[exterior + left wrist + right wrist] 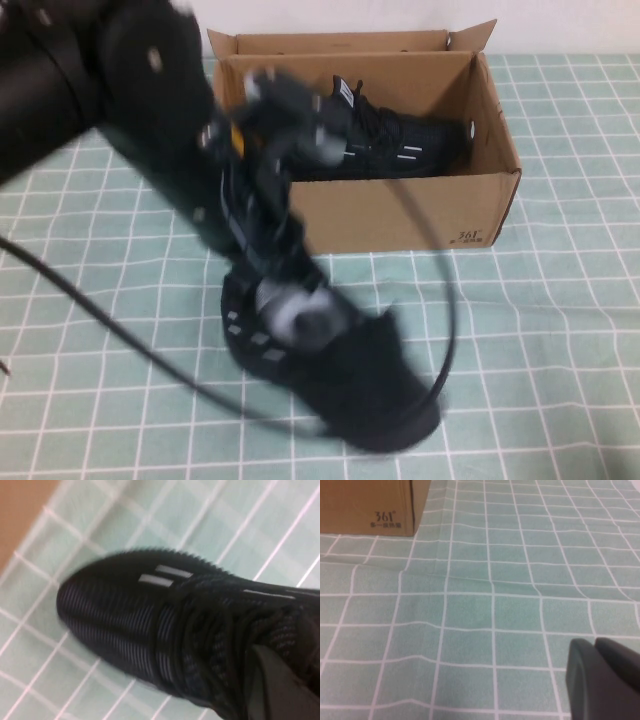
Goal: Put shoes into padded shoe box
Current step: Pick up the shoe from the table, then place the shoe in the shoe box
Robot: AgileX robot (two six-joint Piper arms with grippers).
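Over on the left, the robot's left arm reaches down across the green checked tablecloth to a black sneaker held above the cloth in front of the box. The left gripper sits at the shoe's opening, its fingers closed together on the sneaker near the collar. From the left wrist camera, the same shoe's ribbed toe, its white dash marks and its black laces fill the view, with one dark finger at the edge against the shoe. A black cable loops from the arm past the box's front.

Further right, the brown cardboard box stands open with short upright flaps, and the other sneaker lies inside it. Small black print marks the box's lower front corner.

On the right, the right gripper hangs low over bare cloth, fingers pressed together and holding nothing, well apart from the box corner.
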